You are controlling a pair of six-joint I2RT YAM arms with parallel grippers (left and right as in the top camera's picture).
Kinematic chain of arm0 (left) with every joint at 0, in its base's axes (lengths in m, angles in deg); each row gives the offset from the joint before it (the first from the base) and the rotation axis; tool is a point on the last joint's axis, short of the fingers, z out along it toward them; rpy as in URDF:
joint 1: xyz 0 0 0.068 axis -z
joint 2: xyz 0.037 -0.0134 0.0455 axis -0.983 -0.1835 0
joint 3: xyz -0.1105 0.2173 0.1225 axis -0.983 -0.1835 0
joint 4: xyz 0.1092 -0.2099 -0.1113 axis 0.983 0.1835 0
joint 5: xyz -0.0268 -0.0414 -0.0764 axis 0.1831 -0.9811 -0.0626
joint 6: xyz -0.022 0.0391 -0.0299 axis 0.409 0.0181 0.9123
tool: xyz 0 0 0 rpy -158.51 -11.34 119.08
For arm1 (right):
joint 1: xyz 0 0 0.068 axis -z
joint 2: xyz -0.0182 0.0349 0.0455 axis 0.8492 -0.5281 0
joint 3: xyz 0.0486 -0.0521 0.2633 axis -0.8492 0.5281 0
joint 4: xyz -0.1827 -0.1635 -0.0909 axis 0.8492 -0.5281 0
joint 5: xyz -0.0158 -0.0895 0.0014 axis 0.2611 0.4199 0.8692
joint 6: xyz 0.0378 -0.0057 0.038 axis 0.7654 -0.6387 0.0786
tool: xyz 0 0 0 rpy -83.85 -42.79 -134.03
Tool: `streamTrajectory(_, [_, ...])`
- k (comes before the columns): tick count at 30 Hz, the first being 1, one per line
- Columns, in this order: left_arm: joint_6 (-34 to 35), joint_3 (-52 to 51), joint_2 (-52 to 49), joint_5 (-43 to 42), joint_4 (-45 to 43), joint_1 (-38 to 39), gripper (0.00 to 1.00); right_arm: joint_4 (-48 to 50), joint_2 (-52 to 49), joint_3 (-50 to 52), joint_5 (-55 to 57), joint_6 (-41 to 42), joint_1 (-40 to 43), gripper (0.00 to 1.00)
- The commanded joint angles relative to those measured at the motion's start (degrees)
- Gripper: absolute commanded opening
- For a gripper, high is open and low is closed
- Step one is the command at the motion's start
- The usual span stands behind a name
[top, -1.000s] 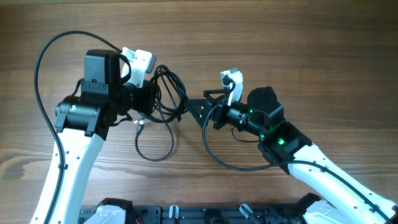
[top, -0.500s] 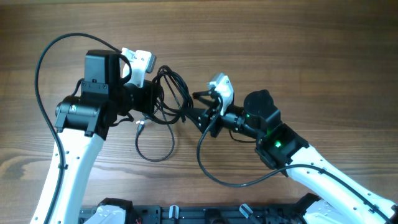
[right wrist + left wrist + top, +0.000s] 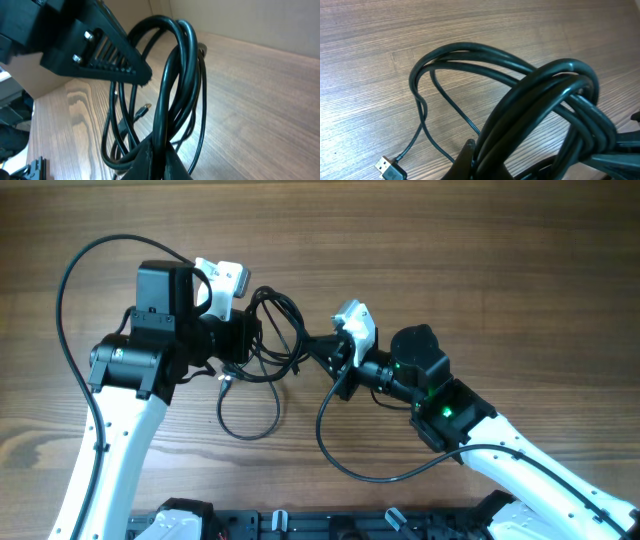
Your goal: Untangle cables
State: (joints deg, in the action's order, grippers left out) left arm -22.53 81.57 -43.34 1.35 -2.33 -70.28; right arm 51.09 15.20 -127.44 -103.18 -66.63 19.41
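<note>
The cables [image 3: 278,330] are a knot of thin black cords held up above the wooden table between my two grippers. One loop [image 3: 250,418] trails toward the front, beside a small metallic plug [image 3: 225,377]. My left gripper [image 3: 256,340] is shut on the left side of the knot. In the left wrist view the cables [image 3: 545,100] bunch over its dark finger [image 3: 466,157], with the plug [image 3: 384,165] lying on the wood. My right gripper [image 3: 310,352] is shut on strands at the knot's right side. The right wrist view shows its fingers [image 3: 150,162] pinching a cord [image 3: 172,75].
The right arm's own thicker black wire [image 3: 345,450] loops over the table in front of the knot. The left arm's wire [image 3: 80,270] arcs at the far left. The left gripper's black finger [image 3: 100,55] stands close above the cords in the right wrist view.
My right gripper has moved left into the knot and closed from wide open onto its strands. The left gripper has kept its grip and place.
</note>
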Motion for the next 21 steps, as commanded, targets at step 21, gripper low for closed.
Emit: streamTrajectory(21, [19.17,0.09,-0.07,-1.36,-12.17,-0.26,0.04,-14.69,0.81,-0.22,2.43,-0.59,-0.11,0.04])
